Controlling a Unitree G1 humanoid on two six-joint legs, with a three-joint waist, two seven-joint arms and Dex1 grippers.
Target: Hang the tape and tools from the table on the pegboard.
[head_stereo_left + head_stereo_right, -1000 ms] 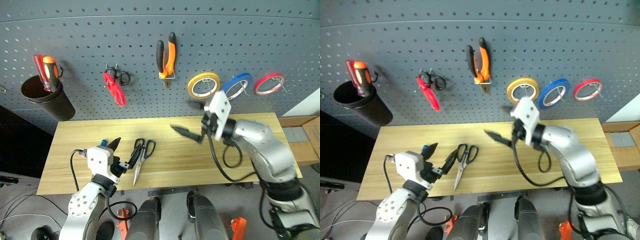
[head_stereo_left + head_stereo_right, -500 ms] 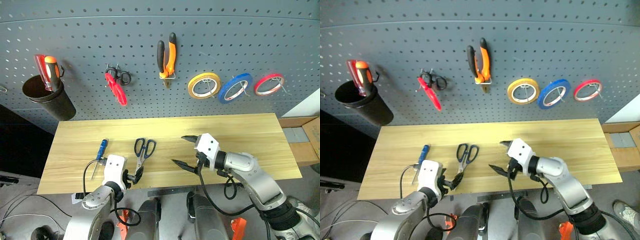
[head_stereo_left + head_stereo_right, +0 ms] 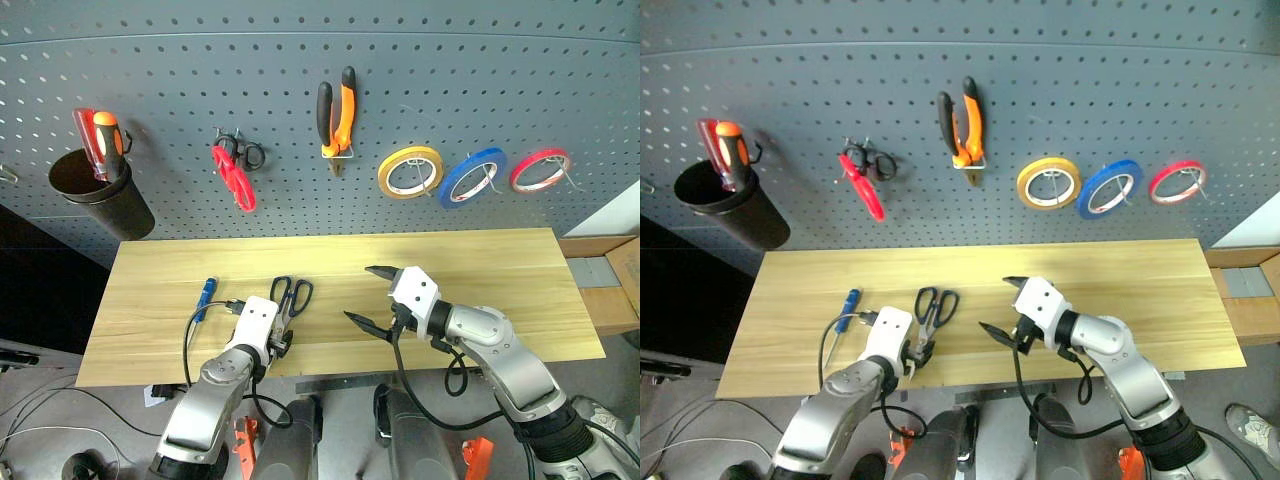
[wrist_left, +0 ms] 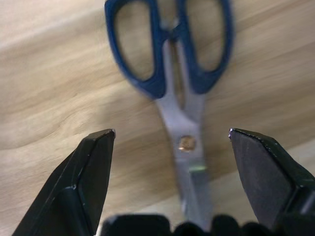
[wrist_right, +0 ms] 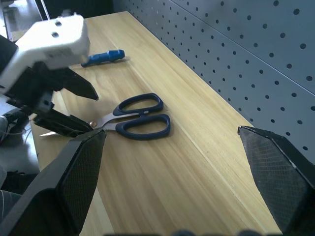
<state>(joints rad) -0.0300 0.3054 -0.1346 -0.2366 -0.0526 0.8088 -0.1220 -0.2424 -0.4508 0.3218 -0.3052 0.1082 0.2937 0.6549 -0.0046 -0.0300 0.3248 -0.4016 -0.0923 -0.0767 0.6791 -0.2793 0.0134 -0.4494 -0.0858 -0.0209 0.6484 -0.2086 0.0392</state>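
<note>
Pegboard [image 3: 200, 80] behind the counter [image 3: 520, 270] already carries pliers [image 3: 336, 110] and blue tape [image 3: 470, 176]. Screwdriver [image 3: 204, 296] lies at 9 o'clock of the scissors [image 3: 283, 305]. Left end effector [image 4: 172, 140] straddles the blades, wide open, empty; better to close squarely near the pivot. Right end effector [image 3: 372, 296] is open, empty.

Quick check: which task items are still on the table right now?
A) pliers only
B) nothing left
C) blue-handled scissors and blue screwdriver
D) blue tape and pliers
C: the blue-handled scissors and the blue screwdriver lie on the table, while the pliers and the blue tape already hang on the pegboard.
</note>
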